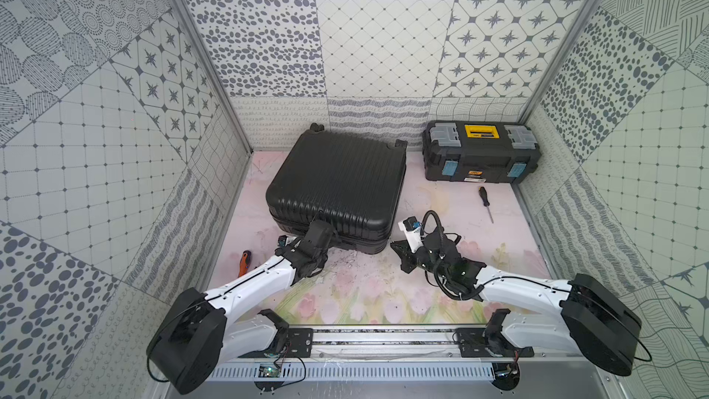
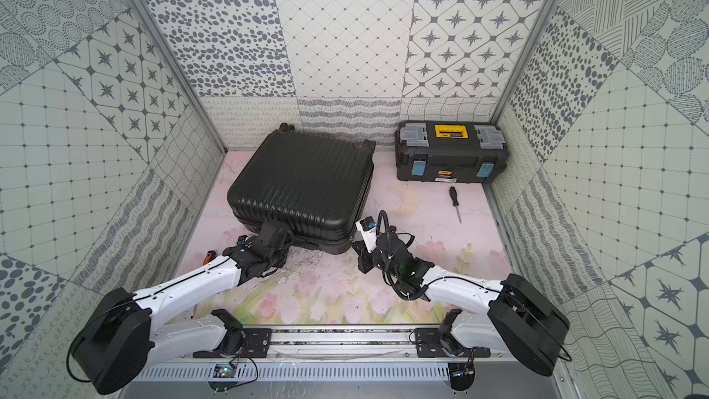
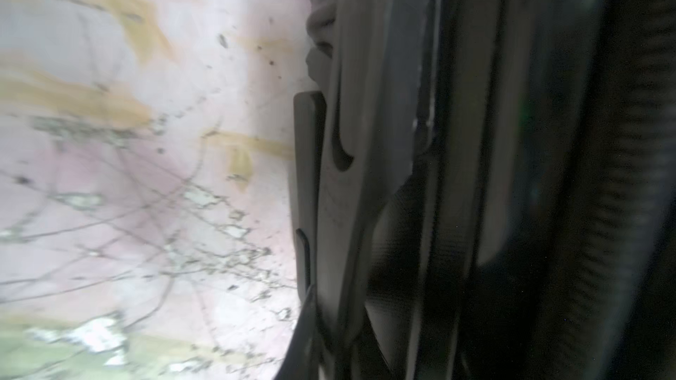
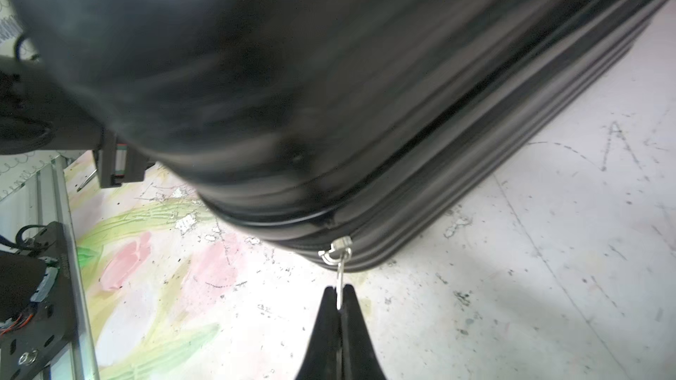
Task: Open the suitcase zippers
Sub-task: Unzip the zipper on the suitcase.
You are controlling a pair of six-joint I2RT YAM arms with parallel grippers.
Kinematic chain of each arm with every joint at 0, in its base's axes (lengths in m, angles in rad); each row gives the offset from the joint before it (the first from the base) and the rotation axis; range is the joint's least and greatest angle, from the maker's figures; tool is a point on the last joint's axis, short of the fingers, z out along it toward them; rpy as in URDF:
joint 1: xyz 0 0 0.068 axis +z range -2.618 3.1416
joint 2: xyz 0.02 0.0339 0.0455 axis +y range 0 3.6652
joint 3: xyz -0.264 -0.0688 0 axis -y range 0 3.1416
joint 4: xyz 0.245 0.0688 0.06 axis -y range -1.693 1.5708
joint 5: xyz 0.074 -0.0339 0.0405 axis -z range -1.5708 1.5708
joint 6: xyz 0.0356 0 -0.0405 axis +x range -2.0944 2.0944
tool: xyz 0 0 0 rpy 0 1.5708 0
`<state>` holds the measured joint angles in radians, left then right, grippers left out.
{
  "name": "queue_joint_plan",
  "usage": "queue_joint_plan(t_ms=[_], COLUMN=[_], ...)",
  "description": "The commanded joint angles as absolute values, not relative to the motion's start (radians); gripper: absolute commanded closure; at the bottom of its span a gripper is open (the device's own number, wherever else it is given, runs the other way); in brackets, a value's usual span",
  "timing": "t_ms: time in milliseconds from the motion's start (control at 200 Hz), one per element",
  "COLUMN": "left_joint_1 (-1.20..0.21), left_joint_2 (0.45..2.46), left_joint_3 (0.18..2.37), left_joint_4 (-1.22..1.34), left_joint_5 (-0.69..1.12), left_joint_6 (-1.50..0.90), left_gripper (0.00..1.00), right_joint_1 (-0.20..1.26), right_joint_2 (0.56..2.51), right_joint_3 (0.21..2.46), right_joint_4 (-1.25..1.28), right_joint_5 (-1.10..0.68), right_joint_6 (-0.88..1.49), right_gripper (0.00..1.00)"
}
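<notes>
The right gripper point(image 4: 340, 299) has its jaws pressed together on the thin silver zipper pull point(image 4: 338, 254). The pull hangs directly in front of the tips, at a rounded near corner of the suitcase point(image 1: 337, 182). From the pull the zippers point(image 4: 439, 177) run away along the dark side seam between the two shell halves. The case is black, glossy and ribbed, lies flat and looks closed. The left gripper point(image 1: 322, 237) also has its jaws together, tight against the same near side, away from the right jaws. Its wrist view is blurred and I cannot tell what is between them. Its wrist hides part of that side in both top views. Well beyond the right jaws lie a black-handled screwdriver point(image 1: 485, 203) and a black toolbox point(image 1: 481, 151). An orange-handled tool point(image 1: 244, 262) lies beside the left arm on the flowered table point(image 1: 364, 293).
</notes>
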<state>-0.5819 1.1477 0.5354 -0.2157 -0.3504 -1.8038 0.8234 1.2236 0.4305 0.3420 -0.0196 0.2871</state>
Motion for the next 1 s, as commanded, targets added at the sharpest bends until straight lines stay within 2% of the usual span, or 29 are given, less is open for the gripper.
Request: queue_joint_plan(t_ms=[0, 140, 430, 655, 996], left_joint_1=[-0.553, -0.529, -0.498, -0.432, -0.391], left_joint_2=[1.061, 1.003, 0.881, 0.899, 0.842], left_joint_3=[0.511, 0.433, 0.474, 0.464, 0.517], left_joint_4=[-0.409, -0.258, -0.547, -0.58, -0.765], left_joint_5=[-0.495, -0.317, -0.118, 0.044, 0.081], left_joint_6=[-1.725, -1.539, -1.285, -1.156, -1.024], left_gripper=[1.0, 1.0, 1.0, 1.0, 1.0], right_joint_1=[0.757, 0.683, 0.467, 0.344, 0.195], right_joint_2=[1.207, 1.267, 1.479, 1.657, 1.833], right_joint_3=[0.406, 0.447, 0.535, 0.625, 0.871], right_joint_4=[0.313, 0.369, 0.557, 0.729, 0.635], right_joint_5=[0.027, -0.038, -0.167, -0.286, -0.318], right_joint_6=[0.279, 0.268, 0.294, 0.332, 0.356], right_gripper=[1.0, 1.0, 1.0, 1.0, 1.0])
